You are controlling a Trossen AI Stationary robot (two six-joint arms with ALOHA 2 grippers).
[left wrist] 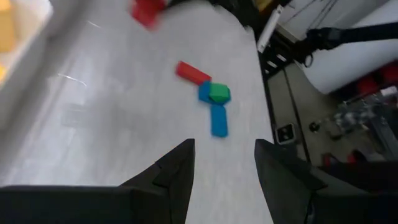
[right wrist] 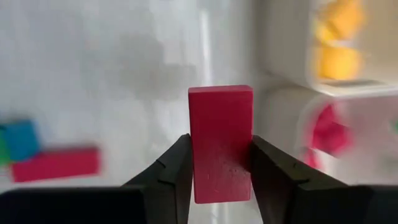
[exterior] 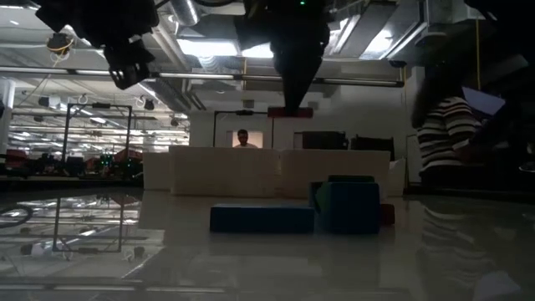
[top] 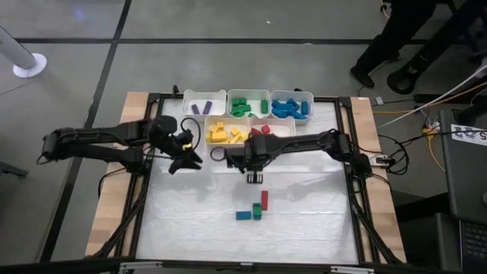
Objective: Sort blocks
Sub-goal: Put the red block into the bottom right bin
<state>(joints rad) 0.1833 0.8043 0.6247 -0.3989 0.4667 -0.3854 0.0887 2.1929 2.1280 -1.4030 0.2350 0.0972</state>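
Right claw [right wrist: 221, 177] pinches red block [right wrist: 221, 140]; level

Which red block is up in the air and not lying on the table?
The red block pinched in the right gripper is lifted. The other loose red block lies flat on the table beside the blue and green ones.

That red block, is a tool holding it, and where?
Yes: the right tool pinches the red block by its long sides, near its middle. The left tool holds nothing.

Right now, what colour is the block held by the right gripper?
Red: a rectangular red block, clearest in the right wrist view.
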